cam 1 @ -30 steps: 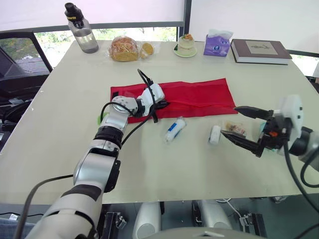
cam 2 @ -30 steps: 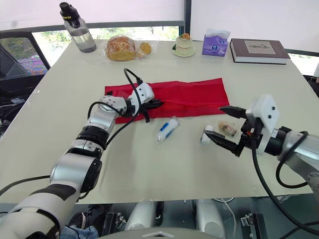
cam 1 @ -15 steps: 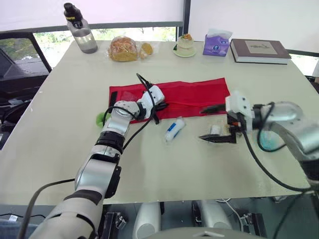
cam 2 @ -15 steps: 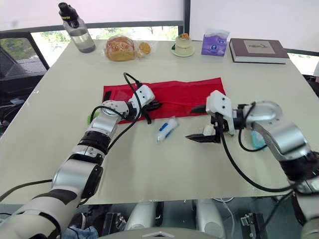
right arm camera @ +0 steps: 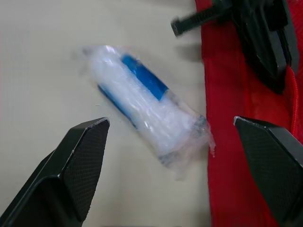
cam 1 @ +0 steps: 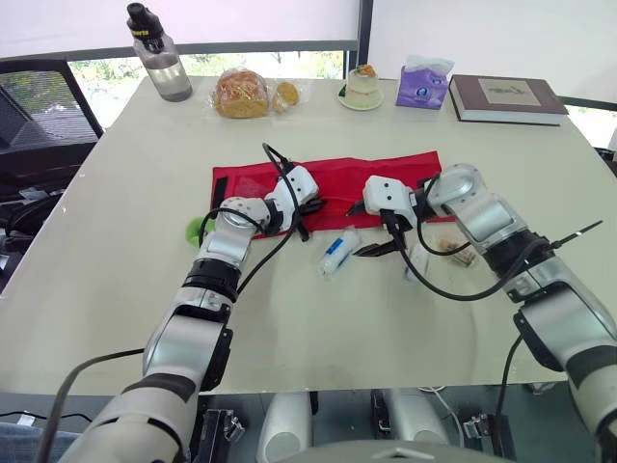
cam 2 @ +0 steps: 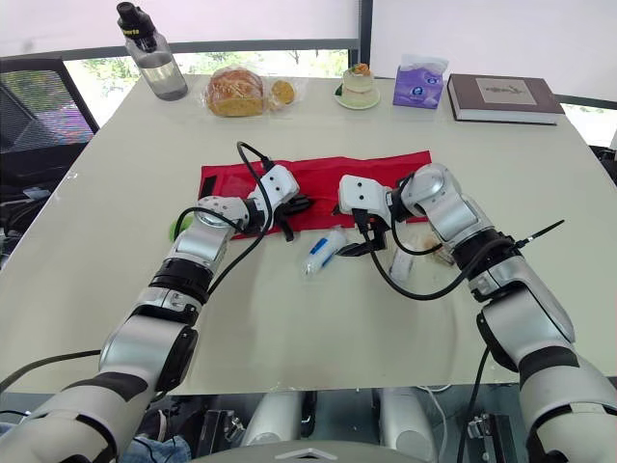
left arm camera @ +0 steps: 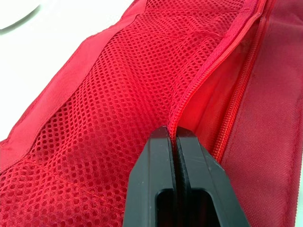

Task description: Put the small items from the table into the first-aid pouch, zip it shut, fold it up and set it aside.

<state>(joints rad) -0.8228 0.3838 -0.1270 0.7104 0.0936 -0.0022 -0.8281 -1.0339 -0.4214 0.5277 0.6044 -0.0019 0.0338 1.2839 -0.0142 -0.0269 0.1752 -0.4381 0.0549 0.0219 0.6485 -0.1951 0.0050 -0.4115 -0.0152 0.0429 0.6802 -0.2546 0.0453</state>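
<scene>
Beside one red pouch (cam 1: pixel 337 178) lie at least four small items (cam 1: pixel 337 253); left fingers (left arm camera: pixel 156 189) clamp its edge, right fingers (right arm camera: pixel 80 161) apart

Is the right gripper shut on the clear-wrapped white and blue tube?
No, the right gripper is wide open, the tube lying clear of both fingers.

On the tabletop (cam 1: pixel 116 289), well beyond the left end effector (cam 1: pixel 313 204), stand a water bottle (cam 1: pixel 159 66) and a bagged bread loaf (cam 1: pixel 241 94). Well beyond the right end effector (cam 1: pixel 355 231) sits a small cake (cam 1: pixel 361 87) on a plate. A purple tissue pack (cam 1: pixel 418 87) and a dark book (cam 1: pixel 504 96) lie farther right.
</scene>
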